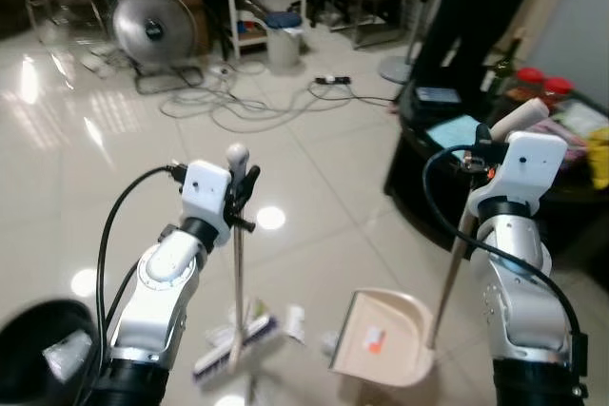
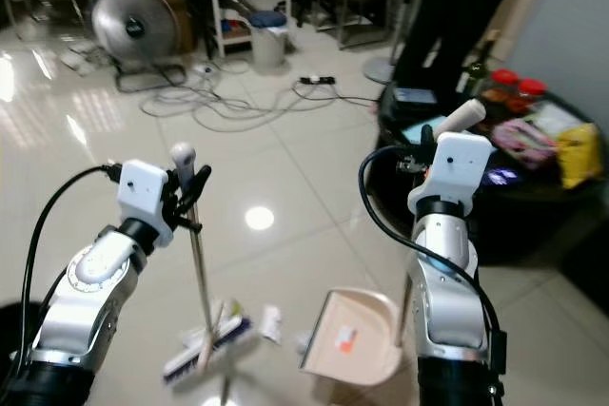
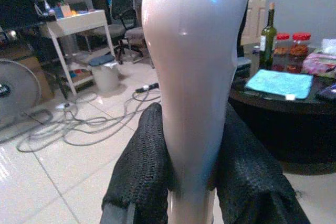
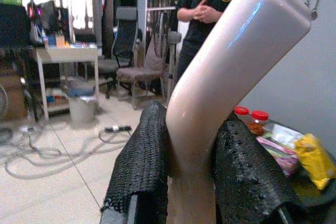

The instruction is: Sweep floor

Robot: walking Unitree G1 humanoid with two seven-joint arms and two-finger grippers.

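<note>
Beyond the dustpan (image 1: 388, 337), cables (image 1: 249, 102) cross the floor (image 1: 114, 140).

Left gripper (image 3: 191, 182) clamping a pale broom handle (image 3: 197, 72).
Behind: tiled floor (image 3: 58, 182), tangled cables (image 3: 73, 127), a fan (image 3: 18, 93), a bottle (image 3: 268, 38) on a dark table (image 3: 273, 108).

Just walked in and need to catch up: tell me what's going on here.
The robot is sweeping the tiled floor. Its left gripper is shut on the broom handle, bristles down among scraps of litter. Its right gripper is shut on the handle of the dustpan, which rests on the floor just beside the brush. A person stands behind.
</note>
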